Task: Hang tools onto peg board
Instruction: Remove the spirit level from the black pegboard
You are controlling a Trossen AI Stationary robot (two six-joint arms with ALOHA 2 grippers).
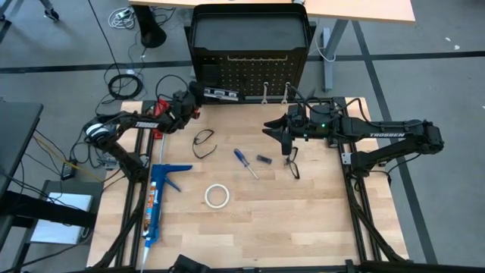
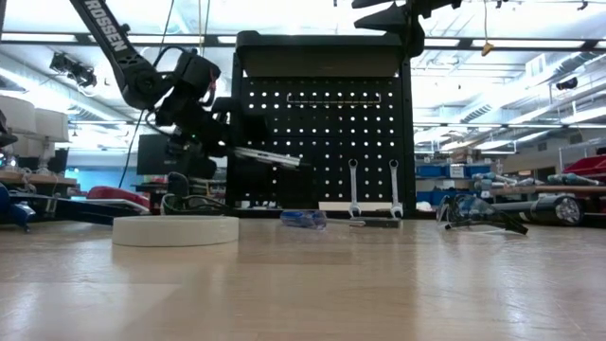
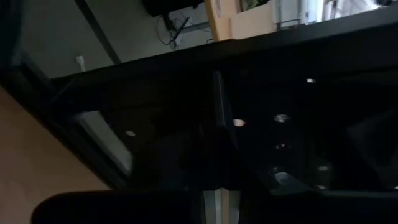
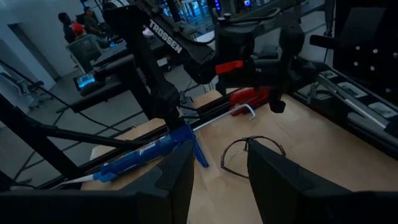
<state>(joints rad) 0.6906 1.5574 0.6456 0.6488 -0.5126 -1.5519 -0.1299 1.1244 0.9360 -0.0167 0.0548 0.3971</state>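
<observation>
The black peg board [image 1: 254,72] stands upright at the table's far edge, and two silver wrenches [image 2: 352,187] [image 2: 394,187] hang on it. My left gripper [image 2: 230,144] is raised in front of the board's left part, shut on a small silver-and-black spirit level [image 2: 273,156]. My right gripper [image 4: 217,180] hovers open, high above safety glasses [image 1: 292,164], and holds nothing. On the table lie a blue-handled screwdriver [image 1: 244,161], a white tape roll [image 1: 217,196] and a second pair of glasses [image 1: 203,142]. My left gripper pinches the spirit level by one end [image 2: 242,150] between its two fingers, coming nearly level from the table's left. The tool runs on in line with the fingers; its free end [image 2: 297,162] points toward the table's right, close before the board. It is lifted clear, dipping slightly.
A long blue caulking gun [image 1: 158,199] lies along the table's left side, with a red-handled tool [image 4: 249,96] near the left arm. A small dark piece [image 1: 263,159] lies beside the screwdriver. The near half of the wooden table [image 1: 303,227] is bare but for the tape roll and the caulking gun.
</observation>
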